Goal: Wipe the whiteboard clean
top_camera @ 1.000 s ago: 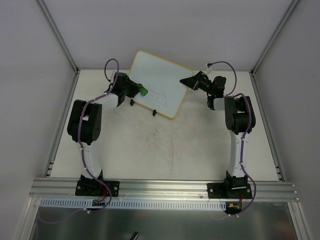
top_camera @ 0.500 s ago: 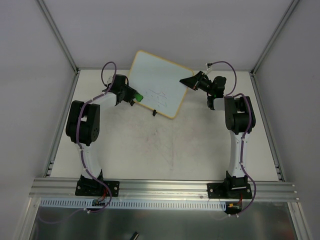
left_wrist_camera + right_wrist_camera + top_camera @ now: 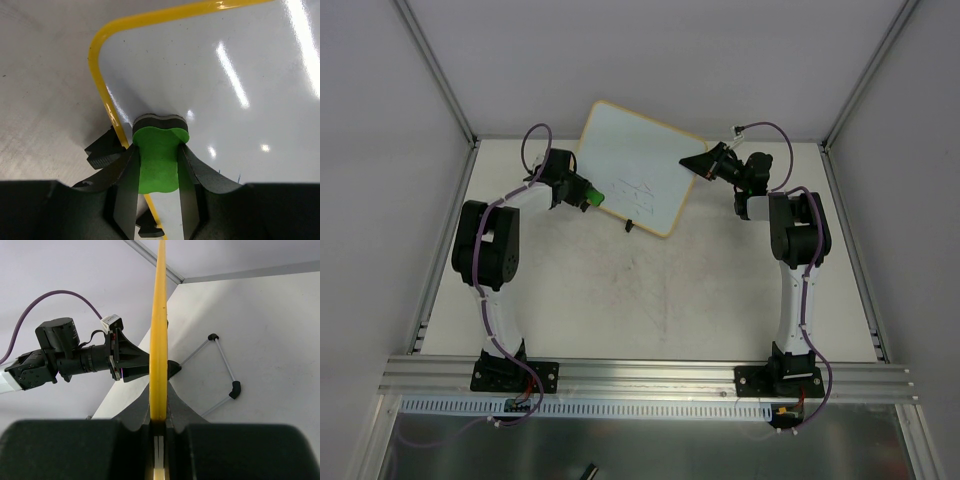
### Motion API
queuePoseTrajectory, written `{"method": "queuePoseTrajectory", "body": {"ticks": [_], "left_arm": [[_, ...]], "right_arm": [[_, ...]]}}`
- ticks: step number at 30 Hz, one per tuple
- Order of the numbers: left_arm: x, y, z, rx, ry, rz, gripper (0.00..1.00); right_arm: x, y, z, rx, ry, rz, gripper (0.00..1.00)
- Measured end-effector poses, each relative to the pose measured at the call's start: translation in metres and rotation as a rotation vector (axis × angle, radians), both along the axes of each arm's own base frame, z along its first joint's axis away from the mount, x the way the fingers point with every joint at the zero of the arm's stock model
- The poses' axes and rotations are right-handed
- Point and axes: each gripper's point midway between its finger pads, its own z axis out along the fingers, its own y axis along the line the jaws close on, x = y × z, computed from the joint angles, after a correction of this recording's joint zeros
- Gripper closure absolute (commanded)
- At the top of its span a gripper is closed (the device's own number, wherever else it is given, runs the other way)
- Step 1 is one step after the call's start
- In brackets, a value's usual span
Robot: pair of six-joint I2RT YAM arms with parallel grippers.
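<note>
The whiteboard [image 3: 638,160] has a yellow frame and stands tilted at the back of the table, with faint pen marks [image 3: 632,187] low on its face. My left gripper [image 3: 586,195] is shut on a green eraser block [image 3: 594,198] at the board's lower left edge. In the left wrist view the eraser [image 3: 159,152] presses its dark pad on the white surface [image 3: 230,95], just inside the yellow frame [image 3: 100,80]. My right gripper [image 3: 700,164] is shut on the board's right edge, seen as a yellow strip [image 3: 159,340] running up from the jaws [image 3: 159,415].
Two black clip feet [image 3: 104,150] hold the board's lower edge on the table [image 3: 650,290]. A thin white wire stand with black corners [image 3: 223,367] lies behind the board. The left arm [image 3: 70,360] shows past the frame. Grey walls close the left, right and back.
My left gripper has slid the eraser left and nearer, from beside the pen marks to the board's lower left edge. The right gripper and board have not moved.
</note>
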Motion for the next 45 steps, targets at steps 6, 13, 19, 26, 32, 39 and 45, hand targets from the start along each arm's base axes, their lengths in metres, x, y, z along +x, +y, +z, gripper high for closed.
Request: {"method": "queuePoseTrajectory", "body": {"ticks": [6, 13, 19, 26, 32, 39, 45], "left_arm": [[0.001, -0.003, 0.001, 0.011, 0.014, -0.011, 1.0], [0.005, -0.009, 0.003, 0.067, 0.019, -0.039, 1.0], [0.01, -0.017, 0.007, 0.219, 0.001, -0.082, 1.0], [0.008, -0.04, 0.015, 0.347, -0.026, -0.157, 1.0], [0.0, -0.078, 0.025, 0.359, -0.06, -0.241, 1.0], [-0.006, -0.113, 0.033, 0.32, -0.096, -0.334, 1.0], [0.001, -0.14, 0.046, 0.286, -0.164, -0.438, 1.0]], "right_arm": [[0.0, 0.0, 0.0, 0.0, 0.001, 0.0, 1.0], [0.001, -0.001, 0.0, 0.001, 0.001, -0.004, 1.0], [0.003, -0.005, 0.0, 0.002, 0.0, -0.012, 1.0], [0.003, -0.006, 0.001, 0.002, -0.002, -0.015, 1.0], [0.003, -0.007, 0.001, 0.002, -0.002, -0.016, 1.0], [0.003, -0.007, 0.001, 0.003, -0.002, -0.016, 1.0], [0.004, -0.008, 0.0, 0.003, 0.003, -0.021, 1.0]]}}
